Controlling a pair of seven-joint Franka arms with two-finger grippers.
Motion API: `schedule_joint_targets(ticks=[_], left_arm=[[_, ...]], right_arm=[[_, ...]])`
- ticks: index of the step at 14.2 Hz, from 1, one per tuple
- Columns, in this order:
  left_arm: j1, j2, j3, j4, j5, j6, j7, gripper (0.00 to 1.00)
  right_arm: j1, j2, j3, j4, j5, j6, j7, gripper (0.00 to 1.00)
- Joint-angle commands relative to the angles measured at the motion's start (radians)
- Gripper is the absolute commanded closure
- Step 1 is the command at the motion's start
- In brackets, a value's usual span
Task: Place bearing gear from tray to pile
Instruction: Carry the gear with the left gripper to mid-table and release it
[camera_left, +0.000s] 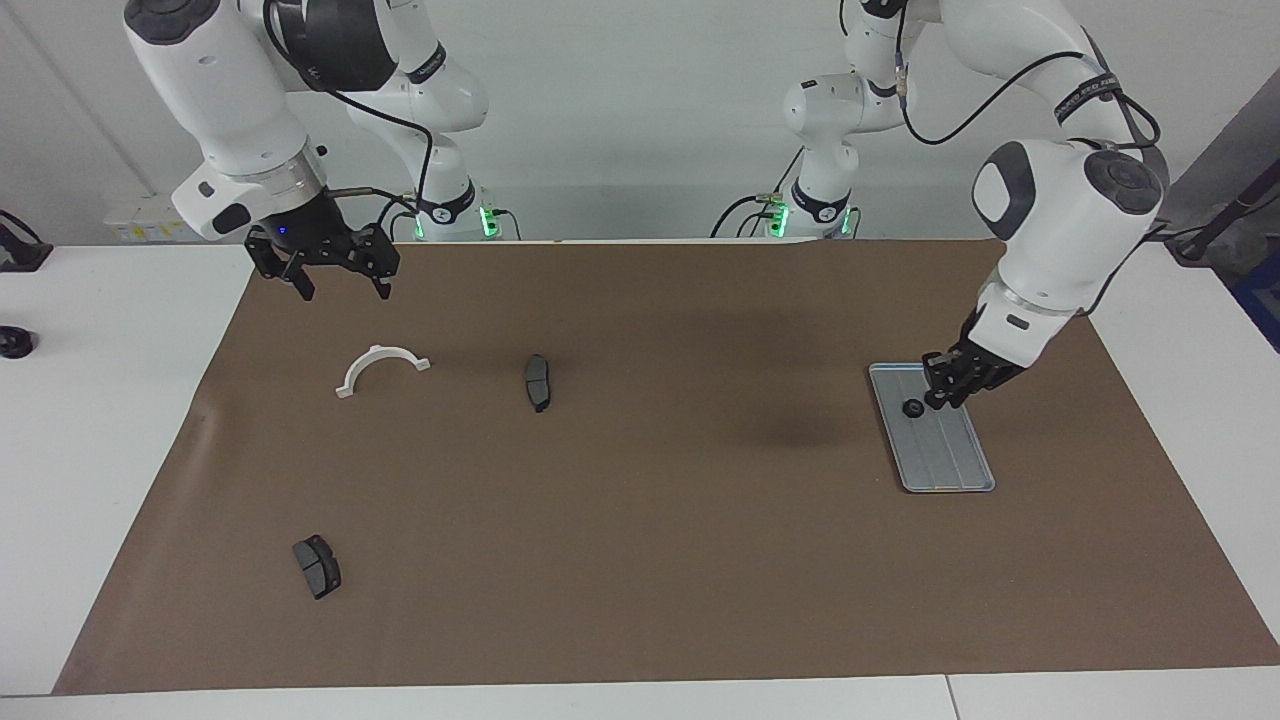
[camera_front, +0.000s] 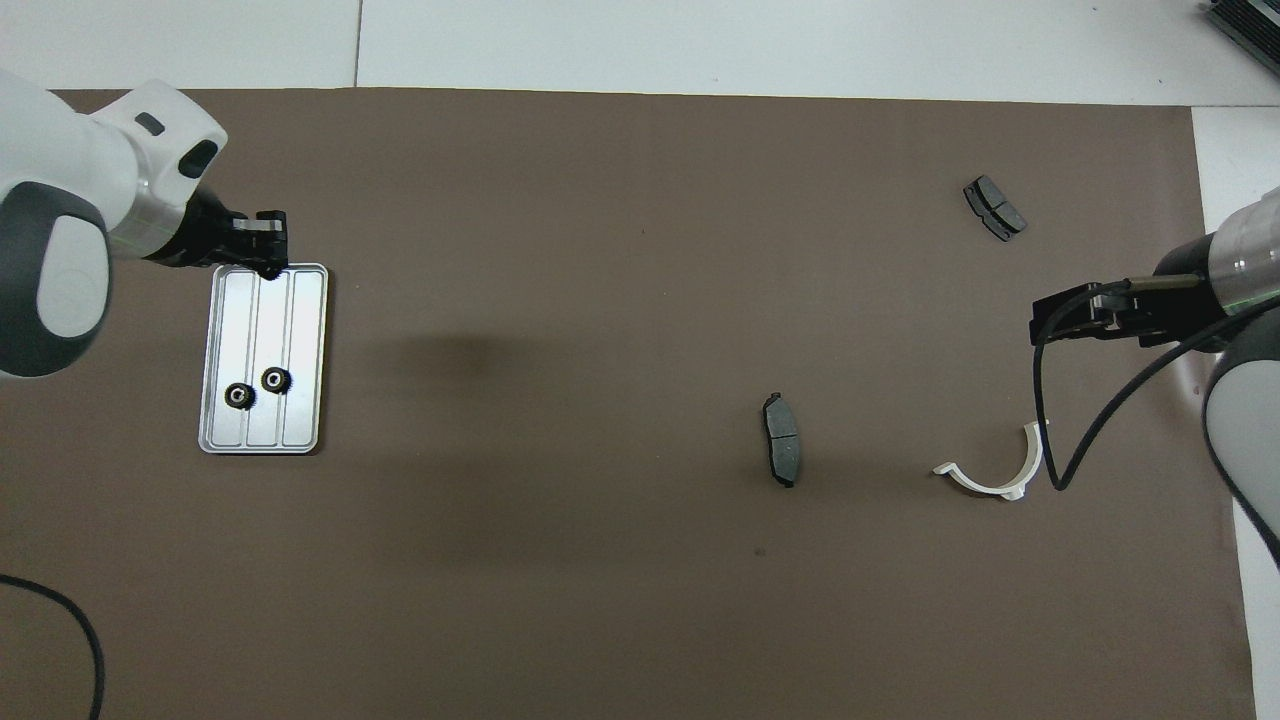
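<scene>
The silver ridged tray (camera_left: 950, 460) lies toward the left arm's end of the table. Two small black ring gears (camera_front: 238, 396) (camera_front: 275, 380) sit in its end nearer the robots. The facing view shows one gear (camera_left: 912, 408); the gripper hides the other. My left gripper (camera_left: 945, 400) hangs high over the other end of the tray (camera_front: 300, 330), well clear of the gears. In the overhead view it (camera_front: 266, 264) shows at the tray's rim. My right gripper (camera_left: 343, 292) is open and empty in the air at the right arm's end. No gears lie off the tray.
A dark grey brake pad (camera_left: 538, 382) (camera_front: 782, 440) lies mid-table. A white half-ring bracket (camera_left: 384, 351) (camera_front: 990, 487) lies beside it toward the right arm's end. A second brake pad (camera_left: 317, 566) (camera_front: 994, 207) lies farther from the robots. A brown mat (camera_left: 700, 560) covers the table.
</scene>
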Motion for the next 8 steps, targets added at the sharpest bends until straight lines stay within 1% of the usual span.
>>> schedule_joint_targets(ticks=[1,3,4,6,7,8], left_arm=[[-0.124,0.0,0.012,-0.058,0.005,0.098,-0.15,1.0],[-0.209,0.003,0.012,-0.112,0.008,0.196,-0.242,1.0],[-0.253,0.017,0.012,-0.115,0.011,0.242,-0.31,1.0],[-0.35,0.089,0.015,-0.103,0.022,0.34,-0.448,1.0],[-0.399,0.132,0.015,-0.098,0.062,0.388,-0.533,1.0],[-0.44,0.193,0.017,-0.077,0.112,0.429,-0.623,1.0]], right_arm=[[-0.013,-0.026,0.001,-0.029,0.022,-0.001,-0.012,0.0],[-0.004,-0.026,0.001,-0.028,0.021,0.006,-0.015,0.0],[0.0,-0.026,0.002,-0.029,0.018,0.016,-0.018,0.0],[-0.006,-0.026,0.002,-0.029,0.019,0.016,-0.016,0.0],[-0.013,-0.026,0.002,-0.029,0.021,0.007,-0.016,0.0],[-0.013,-0.026,0.001,-0.029,0.021,0.002,-0.015,0.0]])
